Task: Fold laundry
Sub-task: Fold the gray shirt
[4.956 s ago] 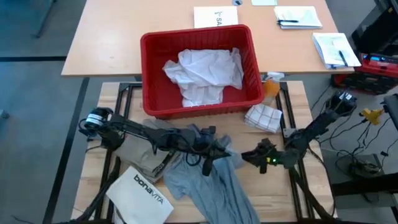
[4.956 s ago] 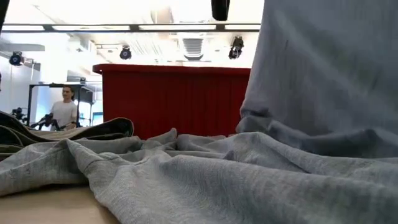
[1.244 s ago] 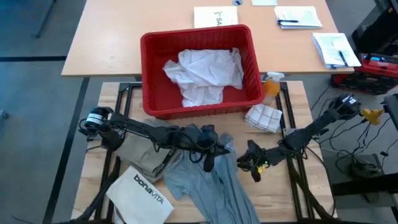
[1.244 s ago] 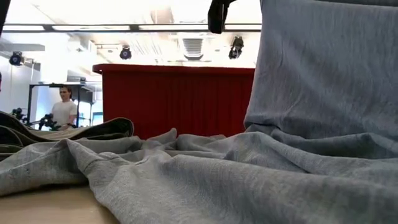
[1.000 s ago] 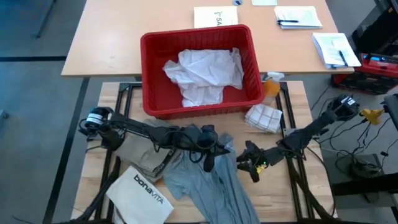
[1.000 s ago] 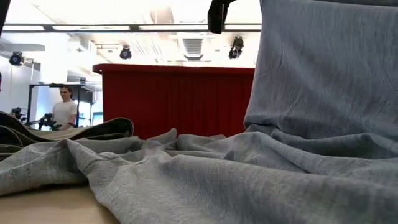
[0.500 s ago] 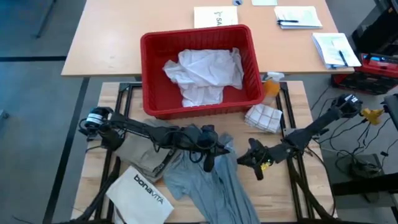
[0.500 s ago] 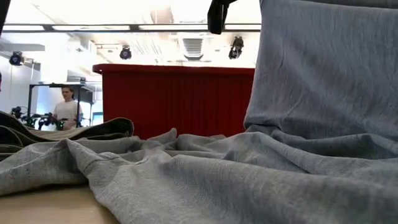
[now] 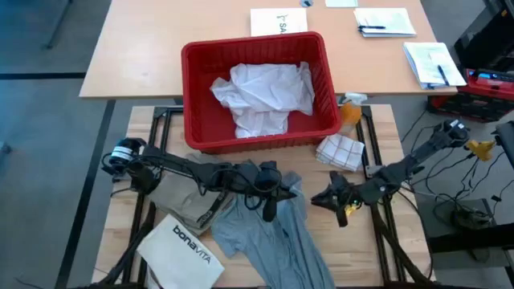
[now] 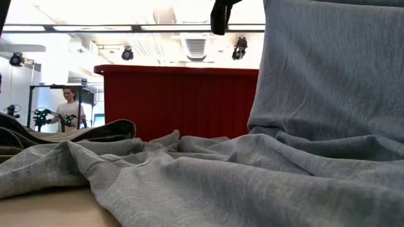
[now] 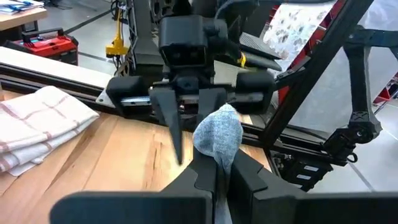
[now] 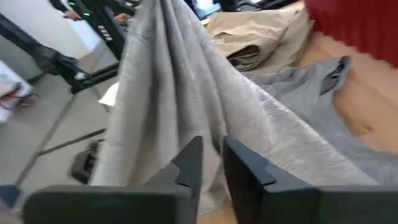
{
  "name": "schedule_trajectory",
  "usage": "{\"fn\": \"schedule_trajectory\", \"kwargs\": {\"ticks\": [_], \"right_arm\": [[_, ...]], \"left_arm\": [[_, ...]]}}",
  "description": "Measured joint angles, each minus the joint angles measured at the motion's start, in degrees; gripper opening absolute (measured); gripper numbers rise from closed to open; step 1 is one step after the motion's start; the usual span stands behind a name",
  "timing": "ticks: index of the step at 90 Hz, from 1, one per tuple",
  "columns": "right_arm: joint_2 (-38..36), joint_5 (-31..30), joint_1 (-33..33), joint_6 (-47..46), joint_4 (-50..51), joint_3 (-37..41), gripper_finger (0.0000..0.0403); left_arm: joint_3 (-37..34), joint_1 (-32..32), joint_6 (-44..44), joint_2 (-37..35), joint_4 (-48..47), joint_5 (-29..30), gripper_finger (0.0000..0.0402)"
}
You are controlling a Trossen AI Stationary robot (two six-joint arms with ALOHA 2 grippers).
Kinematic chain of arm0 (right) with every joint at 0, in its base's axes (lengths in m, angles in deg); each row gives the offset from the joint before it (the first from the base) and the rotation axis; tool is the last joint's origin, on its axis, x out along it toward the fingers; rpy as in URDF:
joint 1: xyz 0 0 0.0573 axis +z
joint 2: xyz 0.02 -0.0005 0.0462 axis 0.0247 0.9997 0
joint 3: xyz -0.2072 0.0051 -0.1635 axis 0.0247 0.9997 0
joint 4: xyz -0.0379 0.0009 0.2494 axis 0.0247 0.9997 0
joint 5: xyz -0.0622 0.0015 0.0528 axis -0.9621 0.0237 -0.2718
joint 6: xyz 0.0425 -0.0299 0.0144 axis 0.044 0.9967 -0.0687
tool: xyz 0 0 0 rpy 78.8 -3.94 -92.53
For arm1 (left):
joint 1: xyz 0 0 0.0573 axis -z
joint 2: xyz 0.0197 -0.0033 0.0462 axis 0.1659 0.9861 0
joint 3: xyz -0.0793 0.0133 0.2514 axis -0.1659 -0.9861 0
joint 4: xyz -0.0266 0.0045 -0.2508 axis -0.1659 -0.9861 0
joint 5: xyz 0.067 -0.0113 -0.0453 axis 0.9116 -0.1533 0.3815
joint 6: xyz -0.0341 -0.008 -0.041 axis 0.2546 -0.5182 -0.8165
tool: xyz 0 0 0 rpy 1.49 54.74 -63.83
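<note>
Left gripper (image 9: 271, 195) pinches a bunch of the grey T-shirt (image 9: 277, 237) mid-table, lifting it to hang free; right gripper (image 9: 331, 198), just beside, fingers narrow and empty, likely lining up a second grab.

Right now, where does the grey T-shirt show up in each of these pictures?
High view: grey T-shirt, lower middle.
Low view: fills the foreground.
Left wrist view: small bunch between the jaws.
Right wrist view: draped across the middle.
Shared landmark: red basket.
</note>
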Motion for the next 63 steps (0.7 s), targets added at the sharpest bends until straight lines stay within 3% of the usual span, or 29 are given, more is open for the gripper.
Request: {"fn": "schedule_trajectory", "kwargs": {"ticks": [16,29,42,63], "right_arm": [[3.62,8.89,-4.48,-0.13,-4.95,0.0,0.0167],[5.72,10.41,-5.54,1.19,-9.14,0.0,0.0188],[7.9,10.46,-6.0,1.37,-9.18,0.0,0.0153],[8.84,14.27,-5.92,2.19,-9.35,0.0,0.0046]], "left_arm": [[0.0,-0.11,-0.11,-0.01,-0.09,0.0,0.0],[0.0,-0.17,-0.11,-0.01,-0.41,0.04,0.0],[0.0,-0.18,-0.13,0.0,-0.4,0.04,0.0],[0.0,-0.18,-0.15,0.0,-0.44,0.04,0.0]]}}
